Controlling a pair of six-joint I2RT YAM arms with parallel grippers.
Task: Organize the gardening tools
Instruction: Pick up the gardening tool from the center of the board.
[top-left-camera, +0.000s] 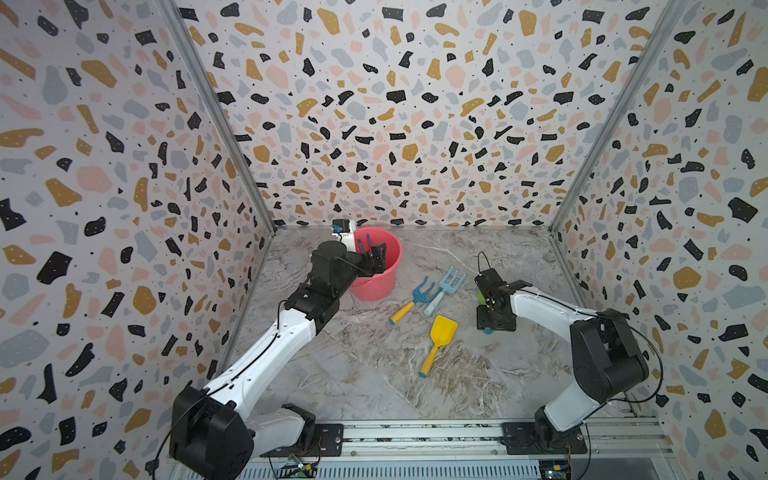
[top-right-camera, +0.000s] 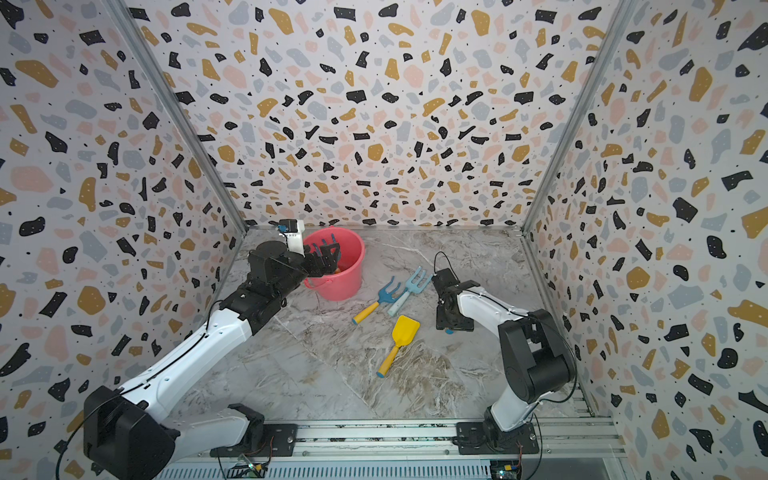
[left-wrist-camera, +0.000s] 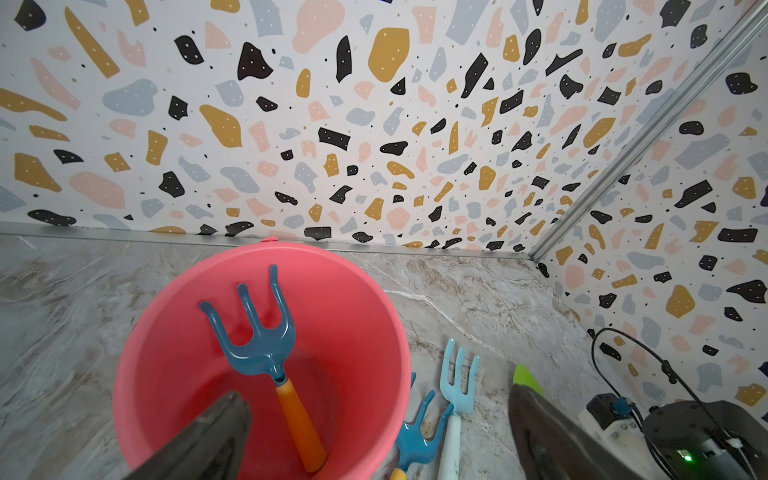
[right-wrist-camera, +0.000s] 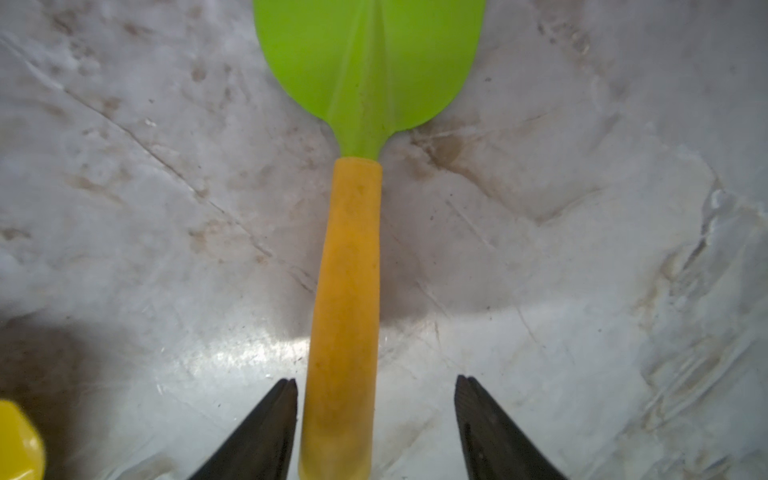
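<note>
here, left gripper (left-wrist-camera: 374, 397) gapes over bucket (left-wrist-camera: 270, 245) rim — right gripper (right-wrist-camera: 376, 379), unclosed, straddles green spade (right-wrist-camera: 370, 62) handle.

A three-sided booth encloses the scene: a back wall (top-left-camera: 395, 104), a left side wall (top-left-camera: 104, 166) and a right side wall (top-left-camera: 685, 166), all papered in a white terrazzo print with black, ochre, pale pink and grey-blue flecks and tiny dots. A silver aluminium left corner post (top-left-camera: 215, 112) and a matching right corner post (top-left-camera: 613, 112) run up where the side walls meet the back one, and a thin metal strip (top-left-camera: 457, 227) lines its foot. The table (top-left-camera: 353, 395) is a glossy grey-white marble-look slab with brown veining; the right wrist view shows a soft bright reflection (right-wrist-camera: 249, 349) and faint brown smudges on it. Along the near edge lies a slotted aluminium rail (top-left-camera: 415, 436), with a ribbed grey vent strip (top-left-camera: 395, 471) below it.
</note>
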